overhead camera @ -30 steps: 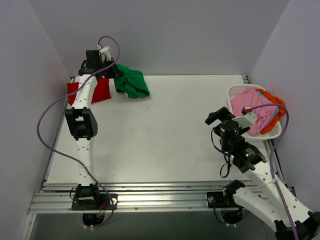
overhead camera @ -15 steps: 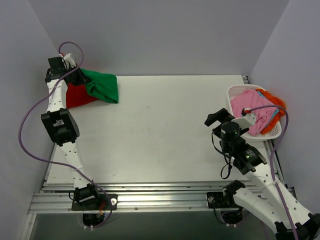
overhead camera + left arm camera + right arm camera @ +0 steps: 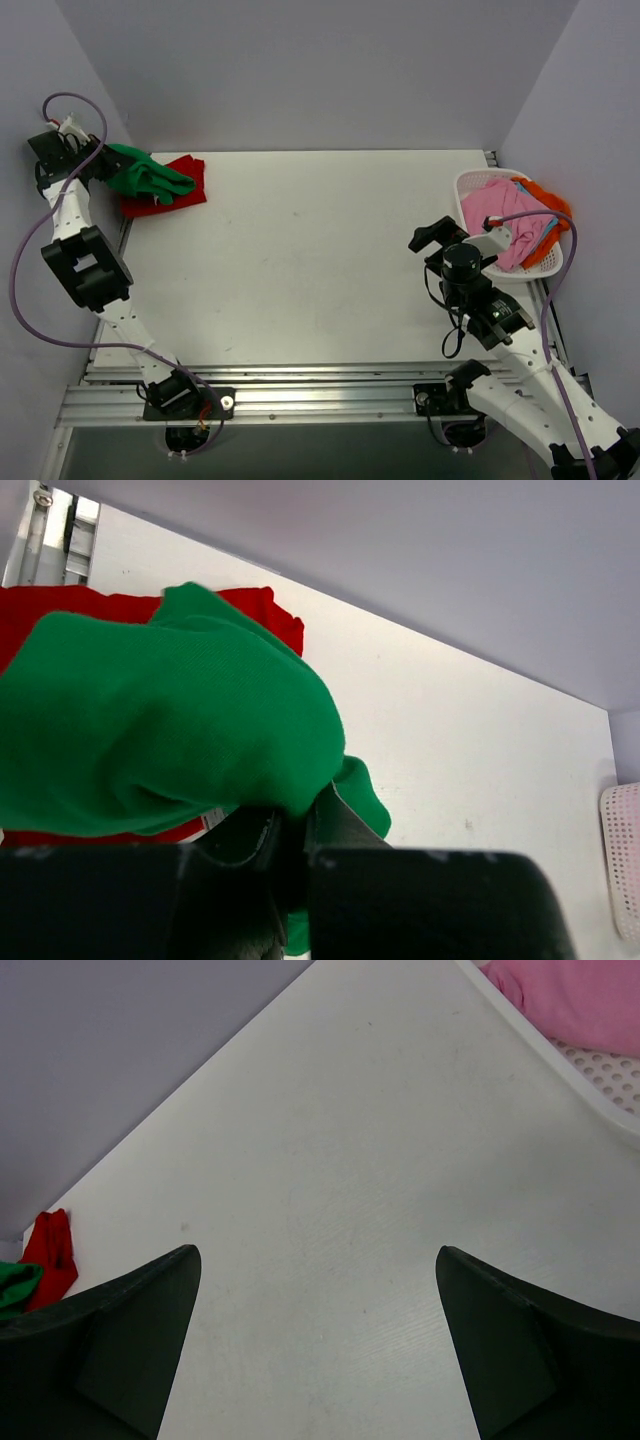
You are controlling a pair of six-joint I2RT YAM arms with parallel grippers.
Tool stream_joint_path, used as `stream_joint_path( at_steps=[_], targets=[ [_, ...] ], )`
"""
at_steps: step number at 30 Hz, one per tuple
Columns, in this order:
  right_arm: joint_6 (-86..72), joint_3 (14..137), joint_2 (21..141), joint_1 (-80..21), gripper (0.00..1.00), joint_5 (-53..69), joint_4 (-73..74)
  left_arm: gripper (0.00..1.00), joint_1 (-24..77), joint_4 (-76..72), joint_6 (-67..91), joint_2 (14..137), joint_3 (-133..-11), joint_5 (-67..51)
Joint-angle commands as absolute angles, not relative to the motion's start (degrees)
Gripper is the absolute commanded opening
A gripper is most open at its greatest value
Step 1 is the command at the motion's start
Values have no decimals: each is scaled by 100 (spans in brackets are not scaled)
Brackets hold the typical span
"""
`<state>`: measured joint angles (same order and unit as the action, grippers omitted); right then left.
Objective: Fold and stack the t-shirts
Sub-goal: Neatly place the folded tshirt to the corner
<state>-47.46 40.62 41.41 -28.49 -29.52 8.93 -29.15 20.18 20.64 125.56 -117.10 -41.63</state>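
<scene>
My left gripper (image 3: pixel 95 165) is at the table's far left corner, shut on the bright green t-shirt (image 3: pixel 145 175), which hangs bunched over the folded red t-shirt (image 3: pixel 180 190). In the left wrist view the green t-shirt (image 3: pixel 170 730) fills the left part of the frame, pinched between my fingers, with the red t-shirt (image 3: pixel 60 610) under it. My right gripper (image 3: pixel 432 235) is open and empty over the table, left of the basket. In its wrist view the gripper (image 3: pixel 318 1305) shows bare table between its fingers. Pink (image 3: pixel 505 215), orange (image 3: pixel 545 195) and blue (image 3: pixel 549 233) t-shirts lie in the basket.
A white lattice basket (image 3: pixel 470 184) stands at the table's right edge; its rim also shows in the right wrist view (image 3: pixel 560 1060). Grey walls close the back and both sides. The left arm's purple cable (image 3: pixel 25 260) loops along the left wall.
My left gripper has swung left with the green t-shirt, from beside the red t-shirt to over it at the far left corner. The right arm has barely moved.
</scene>
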Motion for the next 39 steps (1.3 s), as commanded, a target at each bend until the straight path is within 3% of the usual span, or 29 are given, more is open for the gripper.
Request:
stream_joint_path(
  at_steps=[1,12,20,26,31,35,39],
  targets=[
    [-4658,4025,4087,-2830,100,-2944,756,4,-2997,1354,2408,12331,-11514,-4394],
    [-4667,4008,4131,-2830,100,-2909,703,4,-2857,273,3400,12559,-11293,-5158],
    [-4649,4034,4061,-2830,100,-3076,809,3,-1645,1458,3102,13314,-13612,-5810],
    [-4658,4025,4069,-2821,100,-3111,817,3,-1380,188,4288,13755,-14239,-5968],
    [-4650,4052,4017,-2821,100,-3190,888,4,-1730,1060,3336,13737,-14142,-5346],
    [-4649,4052,3955,-2813,100,-3147,888,9,-2039,2711,1840,13571,-13756,-3864],
    [-4649,4043,3920,-2821,100,-3068,861,5,-2389,2928,1063,13185,-12791,-2456]
  ],
)
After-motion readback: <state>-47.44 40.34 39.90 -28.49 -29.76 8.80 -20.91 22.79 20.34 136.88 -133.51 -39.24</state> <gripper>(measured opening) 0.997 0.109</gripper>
